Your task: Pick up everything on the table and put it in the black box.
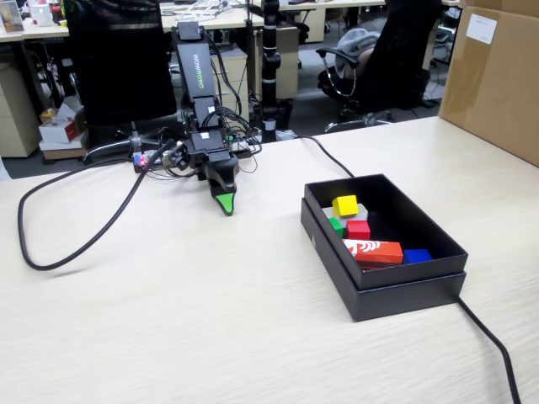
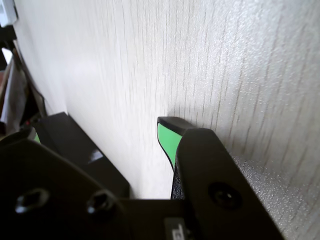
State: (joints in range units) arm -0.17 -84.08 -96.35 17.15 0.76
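The black box (image 1: 406, 295) stands on the table (image 1: 210, 328) at the right of the fixed view. Inside it lie the yellow cube (image 1: 344, 204), the green cube (image 1: 336, 225) and the red cube (image 1: 358, 228). No cube lies on the tabletop. My gripper (image 1: 225, 204) hangs at the back of the table, left of the box and apart from it, with its tip close to the wood. It holds nothing. Two green-padded fingertips show in the wrist view, over bare table.
The box also holds a white block (image 1: 362, 210), a red-and-white carton (image 1: 373, 250) and a blue block (image 1: 416, 255). A brown carton (image 1: 493, 76) stands at the back right. Black cables (image 1: 76, 244) loop at the left and run past the box's front right corner.
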